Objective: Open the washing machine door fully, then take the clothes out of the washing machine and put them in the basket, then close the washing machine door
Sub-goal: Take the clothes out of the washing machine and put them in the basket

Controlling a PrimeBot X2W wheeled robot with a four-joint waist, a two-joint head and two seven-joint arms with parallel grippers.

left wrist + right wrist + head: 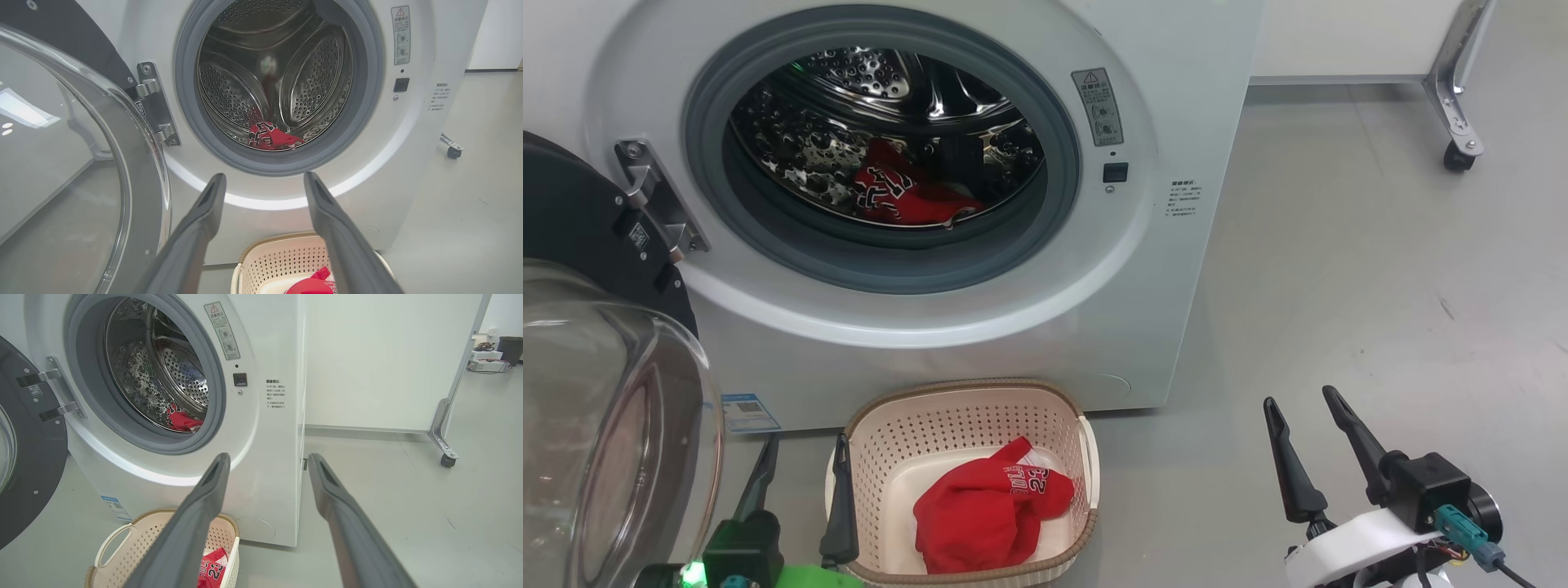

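washing machine point(1160, 310) stands on the grey floor point(1339, 286). its door point(572, 212) is swung wide open on the hinge point(658, 196) at the machine's left edge, black rim turned away and clear glass bowl bulging toward the head camera. the steel drum point(866, 73) is open to view inside the grey gasket point(711, 163).

one red jersey point(907, 196) lies crumpled at the bottom of the drum, inside the machine and behind the gasket, with dark white-edged lettering showing.

basket point(964, 390) sits on the floor close in front of the machine, below the drum opening. whether it touches the front panel cannot be told. a second jersey point(980, 510), red, is bunched in its bottom, the number 23 facing up. a small blue sticker point(750, 412) is on the machine's front, low and to the left of the basket.

left gripper point(805, 443) hangs low in front of the machine, between the open door and the basket, fingers spread wide with nothing between them. one finger overlaps the basket's left rim in the head view, contact unclear.

right gripper point(1300, 400) is off the machine's front right corner, over bare floor and well apart from the basket. its fingers are spread wide and hold nothing.

a white panel point(1339, 41) on a castor leg stands to the right of the machine, further back.
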